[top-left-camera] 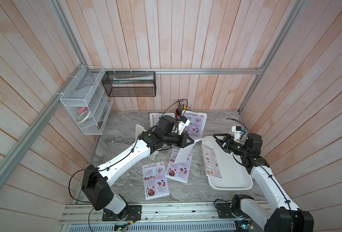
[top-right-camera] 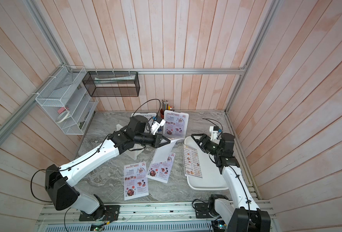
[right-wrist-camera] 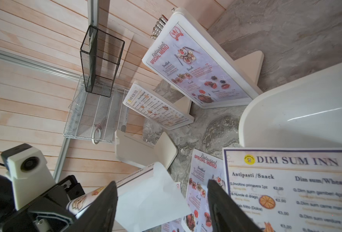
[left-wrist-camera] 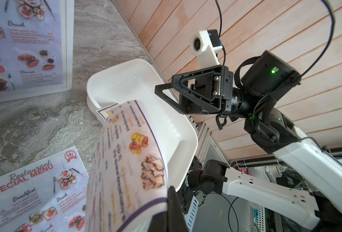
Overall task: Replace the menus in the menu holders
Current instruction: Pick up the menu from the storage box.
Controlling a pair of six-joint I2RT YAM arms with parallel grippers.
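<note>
My left gripper (top-left-camera: 192,140) is shut on the edge of a DIM SUM INN menu (left-wrist-camera: 130,156), which curls and droops above the table beside the white tray (top-left-camera: 232,176). Just right of it, my right gripper (top-left-camera: 216,139) hangs over the tray's far end, open and empty (right-wrist-camera: 162,200). A second DIM SUM INN menu (top-left-camera: 211,160) lies in the tray. Two SPECIAL MENU sheets (top-left-camera: 157,180) (top-left-camera: 178,170) lie flat on the table. At the back, one menu holder (top-left-camera: 195,122) shows a SPECIAL MENU and another (right-wrist-camera: 158,108) a DIM SUM INN menu. A third holder (right-wrist-camera: 146,148) stands under my left arm.
A cup of pencils (top-left-camera: 180,111) stands against the back wall behind the holders. A white wire rack (top-left-camera: 83,104) and a black mesh basket (top-left-camera: 130,84) hang on the walls at the left. The tray takes up the table's right side.
</note>
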